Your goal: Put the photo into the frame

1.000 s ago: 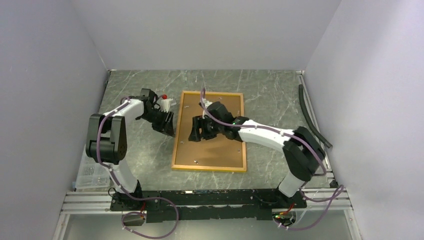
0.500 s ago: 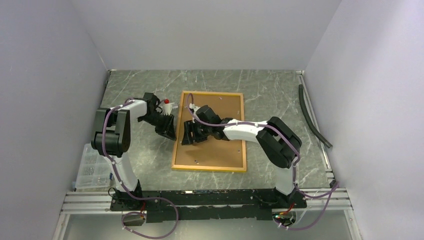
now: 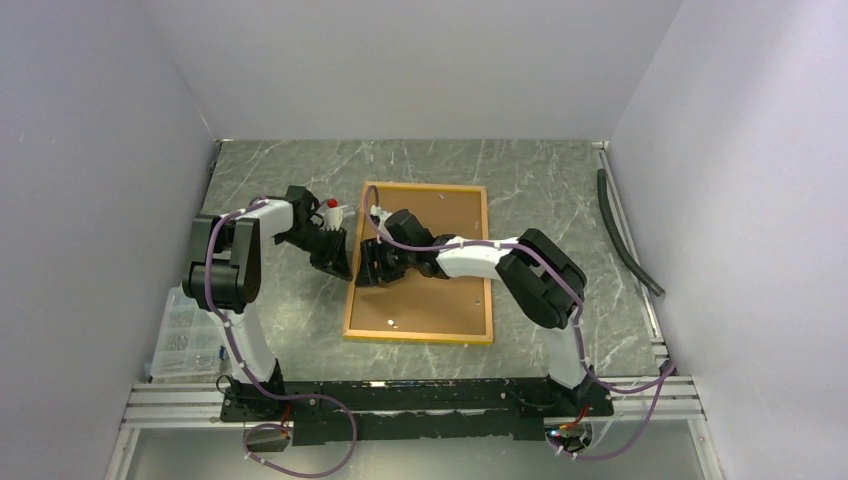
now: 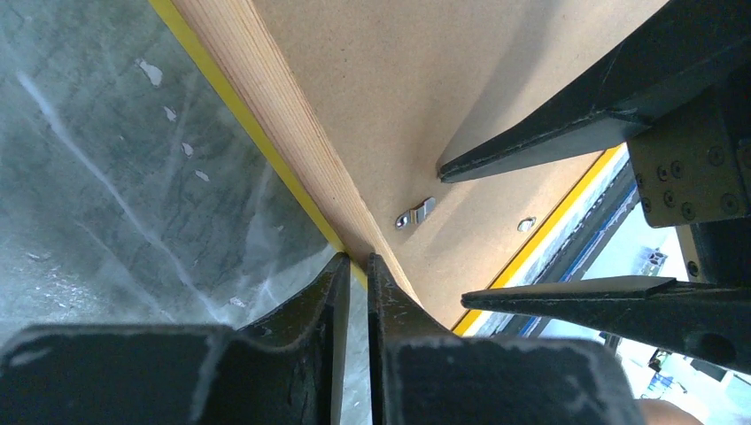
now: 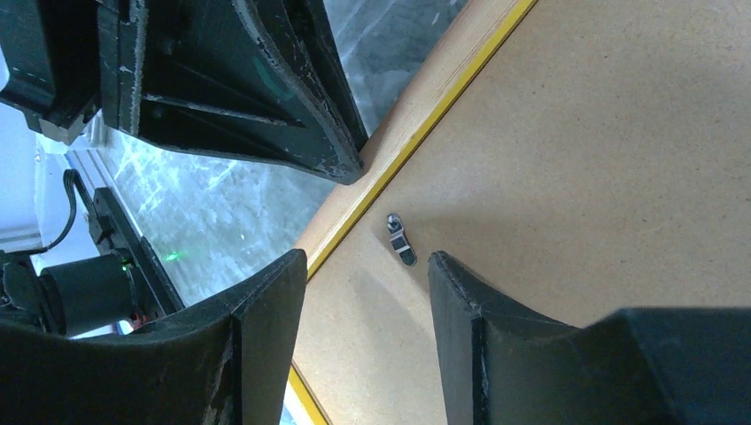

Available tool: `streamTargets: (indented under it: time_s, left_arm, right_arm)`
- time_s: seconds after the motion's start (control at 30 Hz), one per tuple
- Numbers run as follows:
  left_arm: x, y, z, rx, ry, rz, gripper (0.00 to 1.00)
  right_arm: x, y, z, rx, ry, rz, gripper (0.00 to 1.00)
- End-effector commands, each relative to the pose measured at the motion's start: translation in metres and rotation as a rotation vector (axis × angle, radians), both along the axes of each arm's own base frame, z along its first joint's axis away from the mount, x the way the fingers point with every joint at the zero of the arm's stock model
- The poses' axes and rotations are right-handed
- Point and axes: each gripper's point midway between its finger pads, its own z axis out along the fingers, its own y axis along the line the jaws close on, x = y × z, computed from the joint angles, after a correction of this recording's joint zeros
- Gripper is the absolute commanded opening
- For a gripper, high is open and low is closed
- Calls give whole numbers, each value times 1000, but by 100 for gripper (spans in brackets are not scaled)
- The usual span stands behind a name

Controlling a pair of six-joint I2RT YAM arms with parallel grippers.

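The frame [image 3: 418, 337] lies face down on the table, pale wood back up, with the plain brown backing board [image 3: 430, 300] inside it. The photo is hidden. My left gripper [image 3: 340, 262] is at the frame's left rail; in the left wrist view its tips [image 4: 356, 261] are pinched on that rail [image 4: 274, 115]. My right gripper [image 3: 368, 268] hovers open over the board beside the same rail. In the right wrist view it [image 5: 367, 266] stands just short of a small metal turn clip [image 5: 400, 239], with the left gripper's fingers [image 5: 292, 115] just beyond the rail [image 5: 416, 115].
A black hose [image 3: 625, 235] lies along the right wall. A clear plastic box [image 3: 185, 340] sits at the near left by the left arm's base. A second metal clip [image 4: 526, 224] sits near the frame's far rail. Grey walls close in three sides.
My right gripper has moved left across the backing board to the frame's left rail, close to the left gripper. The left arm has shifted slightly and stays at that rail.
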Motion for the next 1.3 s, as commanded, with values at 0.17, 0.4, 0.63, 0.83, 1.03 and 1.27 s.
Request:
streamTargets:
  time_s: [0.17, 0.4, 0.63, 0.83, 1.03, 1.27]
  left_arm:
    - [5, -2, -5, 0, -19, -23, 11]
    - [8, -2, -2, 3, -33, -21, 10]
    - [10, -1, -3, 8, -34, -20, 10]
    - [10, 0, -1, 12, -46, -23, 10]
    - [9, 1, -1, 20, -51, -23, 9]
    - [11, 0, 1, 16, -52, -20, 9]
  right_arm:
    - [7, 19, 13, 74, -31, 28, 53]
    - [-3, 16, 11, 97, 6, 35, 49]
    - [-7, 17, 15, 110, 21, 39, 47]
    - [-7, 15, 18, 99, 6, 48, 46]
    - [10, 9, 35, 81, -71, 27, 47]
    - [20, 4, 28, 89, -57, 10, 48]
